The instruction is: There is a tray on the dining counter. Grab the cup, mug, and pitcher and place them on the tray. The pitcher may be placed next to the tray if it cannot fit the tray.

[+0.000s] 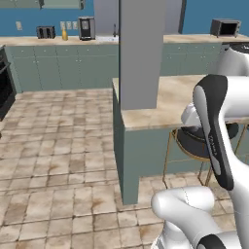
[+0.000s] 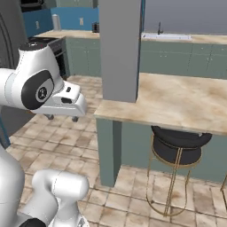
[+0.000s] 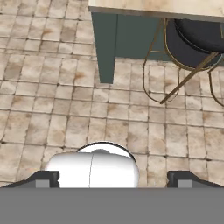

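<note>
The dining counter [image 1: 165,104] is a beige marble-patterned slab with an overhanging edge on a plain grey-green base; it stands ahead of the robot, and a wide grey pillar [image 1: 141,48] rises from its near end. On the far wall counter [image 1: 29,41], well apart from the dining counter, a small amber bottle-shaped thing [image 1: 64,34] stands between a dark toaster [image 1: 46,32] and a coffee machine [image 1: 86,27]; it is too small to say whether it is the pitcher.

The arm is folded high in front of the base, its hand held level beside the counter's near corner in the right base view. In the hand view the gripper [image 3: 113,177] looks down at the tiled floor [image 3: 65,109], its two dark fingertips [image 3: 43,178] spread wide apart with nothing between them.

A black-cushioned stool [image 2: 179,144] with thin gold legs is tucked under the counter's overhang, just beside the base panel. A microwave [image 1: 225,27] sits on the wall counter at the right, and a dark oven [image 1: 6,82] stands at the left edge of the left base view.
</note>
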